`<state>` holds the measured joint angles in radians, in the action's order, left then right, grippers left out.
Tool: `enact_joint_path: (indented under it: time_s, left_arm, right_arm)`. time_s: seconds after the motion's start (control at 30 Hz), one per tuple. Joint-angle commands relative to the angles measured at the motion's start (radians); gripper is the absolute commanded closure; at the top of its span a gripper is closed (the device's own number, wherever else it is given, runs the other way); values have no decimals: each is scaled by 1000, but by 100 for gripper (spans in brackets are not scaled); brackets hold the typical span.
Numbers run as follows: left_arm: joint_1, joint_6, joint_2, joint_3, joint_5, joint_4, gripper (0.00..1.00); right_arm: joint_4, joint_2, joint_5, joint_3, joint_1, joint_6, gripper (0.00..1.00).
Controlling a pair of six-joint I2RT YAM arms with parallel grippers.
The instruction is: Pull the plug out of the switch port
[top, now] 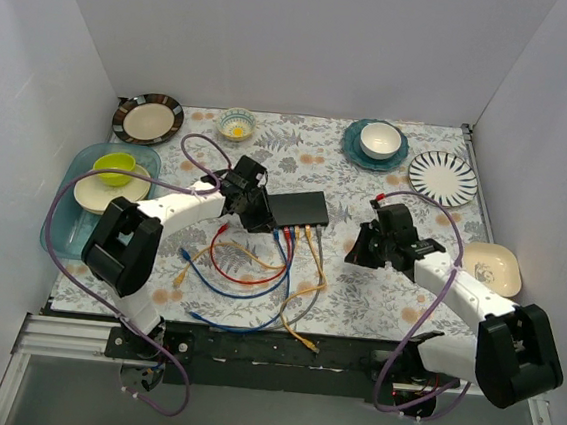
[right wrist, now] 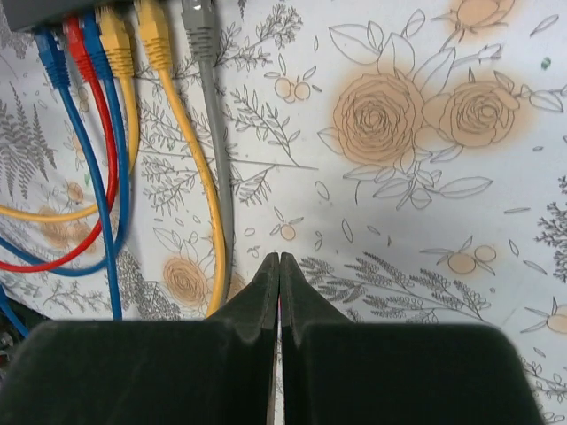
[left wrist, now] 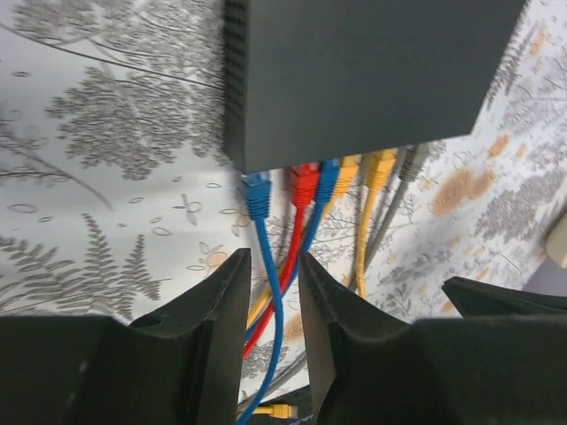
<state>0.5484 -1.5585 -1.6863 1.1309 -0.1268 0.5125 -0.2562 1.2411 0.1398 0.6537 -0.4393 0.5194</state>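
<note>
The switch, a flat black box, lies mid-table with several cables plugged along its near edge. In the left wrist view the switch fills the top, with a row of plugs below it: the leftmost blue plug, then red, blue, two yellow and grey. The leftmost blue plug sits slightly lower than the others. My left gripper is open just below the plugs, its jaws either side of the blue cable without touching it. It sits at the switch's left near corner. My right gripper is shut and empty over the cloth, right of the grey cable.
Loose blue, red, yellow and grey cables loop toward the near edge. A blue tray with plate and green bowl stands left. A dark-rimmed plate, small bowl, teal plate with bowl, striped plate and cream bowl ring the table.
</note>
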Motion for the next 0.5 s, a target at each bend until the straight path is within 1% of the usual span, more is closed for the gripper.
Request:
enact_joint_path:
  time_s: [0.0,0.13,0.23,0.37,0.43,0.47]
  left_arm:
    - [8,2,19,6,-155,-172,73]
    - [51,3,-48,13,-250,-232,75]
    - [93,11,-95,13,-266,-241,76]
    - [102,-6,-177,20,-270,-238,76]
    - [102,0,-216,49,-264,-204,76]
    - [102,2,-233,87,-245,-189,76]
  right_arm:
    - [18,-106,29,-46,-6,4,99]
    - [-6,-160,50,-83,-4,19,99]
    - [-25,-196,52,-100,-4,16,99]
    - [-60,-232,44,-98,-4,4,99]
    - [-78,-247,44,-92,-4,-1,99]
    - [-92,-252,46,-91,-4,-2,99]
